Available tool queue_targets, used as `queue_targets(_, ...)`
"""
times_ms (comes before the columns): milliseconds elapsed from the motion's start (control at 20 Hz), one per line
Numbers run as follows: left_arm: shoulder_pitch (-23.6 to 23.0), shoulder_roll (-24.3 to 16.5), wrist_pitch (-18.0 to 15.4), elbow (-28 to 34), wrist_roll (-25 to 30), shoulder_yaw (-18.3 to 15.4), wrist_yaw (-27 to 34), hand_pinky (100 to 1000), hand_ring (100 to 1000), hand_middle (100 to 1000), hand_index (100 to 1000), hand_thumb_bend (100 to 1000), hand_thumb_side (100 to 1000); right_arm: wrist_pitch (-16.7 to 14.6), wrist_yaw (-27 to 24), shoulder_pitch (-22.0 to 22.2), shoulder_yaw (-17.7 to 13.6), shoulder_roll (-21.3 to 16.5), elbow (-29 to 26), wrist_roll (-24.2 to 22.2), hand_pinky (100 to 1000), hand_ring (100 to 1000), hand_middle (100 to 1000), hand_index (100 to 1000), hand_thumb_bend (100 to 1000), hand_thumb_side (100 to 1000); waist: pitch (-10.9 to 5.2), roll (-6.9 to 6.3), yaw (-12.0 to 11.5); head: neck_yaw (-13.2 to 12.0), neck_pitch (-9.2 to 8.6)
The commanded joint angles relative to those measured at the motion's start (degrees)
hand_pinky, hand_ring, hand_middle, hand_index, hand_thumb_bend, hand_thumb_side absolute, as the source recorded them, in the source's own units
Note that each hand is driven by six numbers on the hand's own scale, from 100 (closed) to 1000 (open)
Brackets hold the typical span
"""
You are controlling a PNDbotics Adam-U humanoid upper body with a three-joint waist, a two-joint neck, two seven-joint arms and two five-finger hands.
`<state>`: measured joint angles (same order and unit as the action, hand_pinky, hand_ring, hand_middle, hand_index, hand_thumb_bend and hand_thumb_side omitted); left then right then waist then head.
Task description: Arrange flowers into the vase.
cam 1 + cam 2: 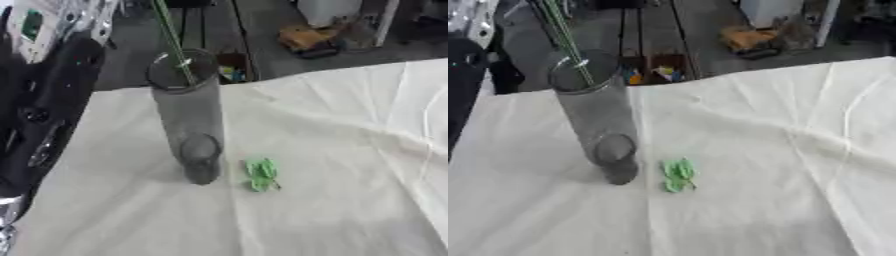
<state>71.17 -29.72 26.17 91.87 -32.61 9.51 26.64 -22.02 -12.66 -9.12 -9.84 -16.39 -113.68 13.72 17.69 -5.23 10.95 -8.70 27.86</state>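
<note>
Now: green stem [175,45] held by left hand at mouth of clear vase [188,115] near worktop [332,150] far-left edge. Green leaf scrap [262,174] beside base, probably next pick-up. Left arm [44,115] at left edge; finger state unknown.

Clear glass vase [188,115] stands upright below held green stem [173,42]; green leaf scrap [262,174] beside base.

White tablecloth [350,150], yellow toy vehicle [306,40] on the floor beyond

No readable txt, labels, nos. or signs anywhere: nothing on the glass vase [188,115], nothing on the tablecloth [332,150].
</note>
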Motion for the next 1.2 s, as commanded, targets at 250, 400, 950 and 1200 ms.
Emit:
queue_targets(250,0.41,-0.78,0.67,2.05,0.05,0.40,-0.89,100,100,100,100,100,871,0.28,-0.16,-0.50,-0.17,-0.54,-0.91,-0.23,224,342,246,542,100,937,-0.88,0.31,-0.16,0.17,-0.57)
queue_targets(400,-0.01,-0.82,0.81,2.54,0.47,0.83,-1.51,100,100,100,100,100,870,0.35,-0.19,-0.54,-0.18,-0.50,-0.91,-0.24,224,342,246,542,100,937,-0.89,0.31,-0.10,0.22,-0.81)
queue_targets(950,-1.06,-0.63,1.03,3.93,0.51,1.73,-3.24,100,100,100,100,100,876,0.52,-0.34,-0.64,-0.26,-0.40,-0.91,-0.28,225,342,245,543,100,939,-0.95,0.31,0.05,0.36,-1.27)
queue_targets(1200,-1.43,-0.51,1.09,4.34,0.35,1.96,-3.52,100,100,100,100,100,881,0.66,-0.32,-0.67,-0.30,-0.27,-0.91,-0.32,225,343,245,543,100,939,-0.80,0.33,0.06,0.48,-1.48)
